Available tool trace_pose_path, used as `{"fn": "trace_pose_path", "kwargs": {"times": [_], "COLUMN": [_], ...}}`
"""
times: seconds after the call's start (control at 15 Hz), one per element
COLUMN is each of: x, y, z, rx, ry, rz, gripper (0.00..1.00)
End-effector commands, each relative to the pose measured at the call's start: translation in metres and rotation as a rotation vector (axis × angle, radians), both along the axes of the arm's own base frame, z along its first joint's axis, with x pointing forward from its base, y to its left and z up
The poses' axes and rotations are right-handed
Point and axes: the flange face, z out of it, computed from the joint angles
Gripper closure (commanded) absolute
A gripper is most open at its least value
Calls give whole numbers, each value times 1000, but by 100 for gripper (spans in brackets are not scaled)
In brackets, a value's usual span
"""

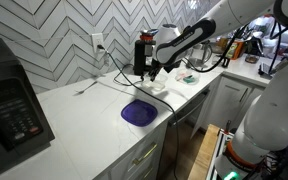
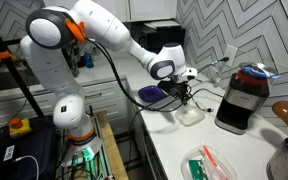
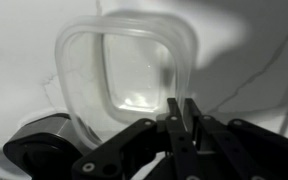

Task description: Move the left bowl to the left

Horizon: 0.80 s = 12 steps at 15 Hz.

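Gripper (image 3: 180, 110) pinching near rim of the left bowl (image 3: 134, 65); grasp looks done, bowl near purple dish (image 1: 138, 113) on worktop (image 1: 84, 105), leftward shift not yet made.

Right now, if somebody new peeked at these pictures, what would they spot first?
The big white robot arm stretching over the white counter catches the eye first. Its pincer seems to pinch the rim of a clear bowl, which fills the wrist view. Near that bowl sits a bright purple dish, close to the counter's front edge.
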Motion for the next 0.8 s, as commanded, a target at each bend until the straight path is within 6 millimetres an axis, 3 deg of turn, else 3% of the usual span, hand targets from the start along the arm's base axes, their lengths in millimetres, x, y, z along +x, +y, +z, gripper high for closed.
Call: {"fn": "trace_pose_path", "kwargs": {"times": [0.0, 0.27, 0.47, 0.73], "x": [1, -9, -26, -50], "y": [-3, 1, 13, 56], "z": [2, 22, 60, 114], "rx": [-4, 23, -34, -19], "ry": [15, -30, -87, -215], "rz": [8, 36, 145, 339], "gripper": [100, 98, 98, 98]}}
